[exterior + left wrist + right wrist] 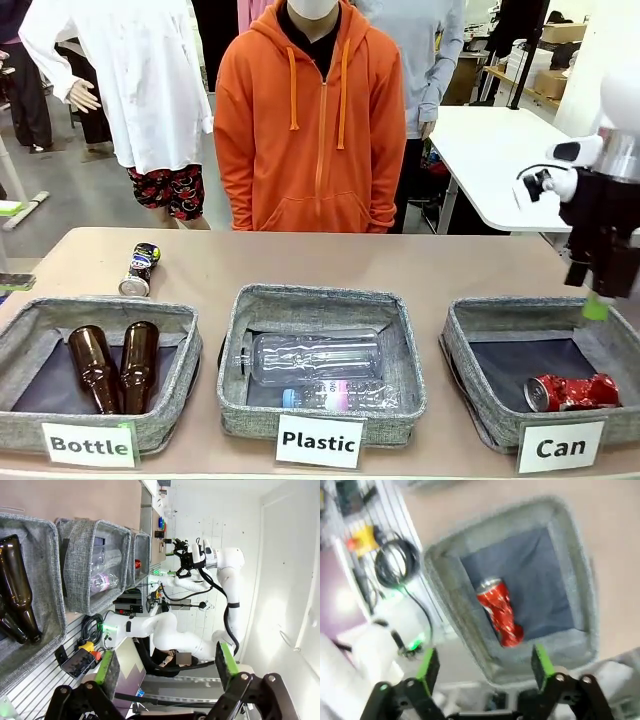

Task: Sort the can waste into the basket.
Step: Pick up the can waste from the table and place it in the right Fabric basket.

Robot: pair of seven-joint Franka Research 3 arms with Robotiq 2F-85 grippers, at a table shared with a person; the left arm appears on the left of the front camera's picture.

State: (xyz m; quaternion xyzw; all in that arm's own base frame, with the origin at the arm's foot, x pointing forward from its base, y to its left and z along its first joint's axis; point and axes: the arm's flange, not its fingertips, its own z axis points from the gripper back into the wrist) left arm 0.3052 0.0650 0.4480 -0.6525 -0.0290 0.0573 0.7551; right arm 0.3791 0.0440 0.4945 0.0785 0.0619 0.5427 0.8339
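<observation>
1 crushed red can (572,392) lies inside Can basket (470,320). Right gripper (485,664) hangs above that basket, fingers wide, empty. Black can (139,269) on table (300,260), well left of Can basket. Left gripper (167,667) wide too: you send it, pinch across can's body, lift level.

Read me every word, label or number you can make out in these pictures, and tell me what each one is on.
"Bottle": left card on the left basket.
"Plastic": middle card on the middle basket.
"Can": right card on the right basket.
Print on the black can, the red can and the clear bottle's label: too small or blurred to read.
</observation>
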